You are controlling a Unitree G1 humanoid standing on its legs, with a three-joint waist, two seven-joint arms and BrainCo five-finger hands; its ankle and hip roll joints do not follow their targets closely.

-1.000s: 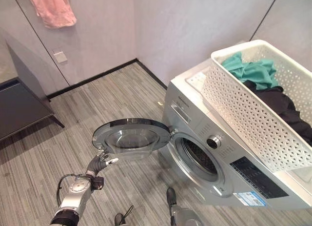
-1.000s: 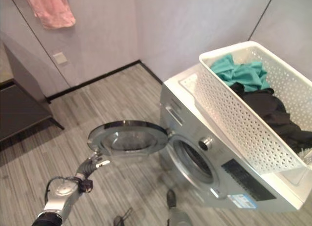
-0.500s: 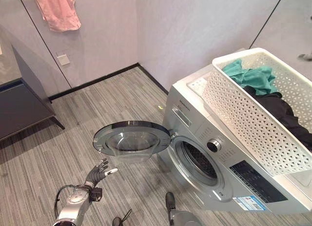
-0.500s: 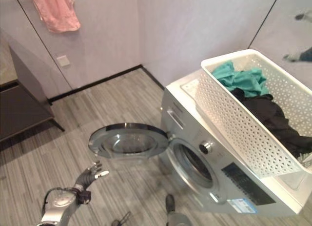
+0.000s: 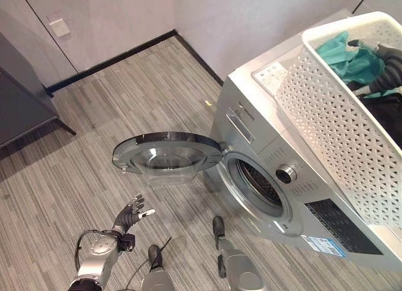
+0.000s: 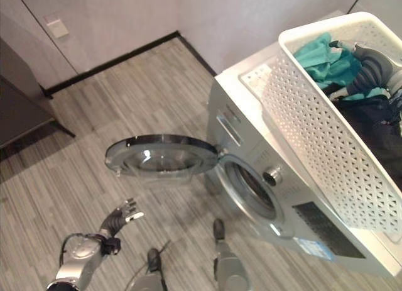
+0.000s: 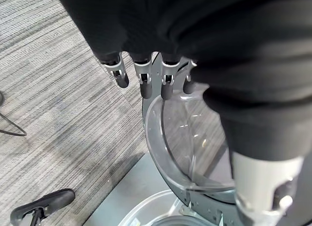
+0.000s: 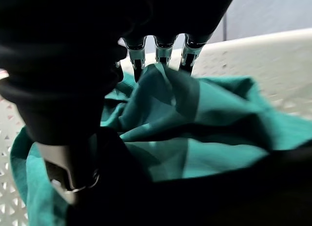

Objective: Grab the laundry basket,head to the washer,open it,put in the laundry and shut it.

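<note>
the washer point(image 5: 295, 197) stands against the wall with its round door point(image 5: 166, 158) swung wide open, hanging out level over the striped floor point(image 5: 75, 153) and showing the dark drum opening point(image 5: 257, 187) beside the control knob point(image 5: 286, 174). the white laundry basket point(image 5: 339, 115) sits on the washer's top, along its right side and reaching close to the front edge, with a teal garment point(image 5: 345, 55) heaped at the basket's far end and a black garment point(image 6: 370, 124) lying nearer the front end. the right hand point(image 6: 370, 68) is down inside the basket at its far end, on the teal garment; in the right wrist view its fingertips point(image 8: 163, 55) touch the teal folds, but i cannot tell whether they have closed on the cloth. the left hand point(image 5: 130, 212) hangs low over the floor, just below the outer edge of the open door and clear of it, fingers spread and relaxed, holding nothing. a dark cabinet point(image 5: 22, 109) stands at the far left by the wall, under a wall socket point(image 5: 59, 27).
</note>
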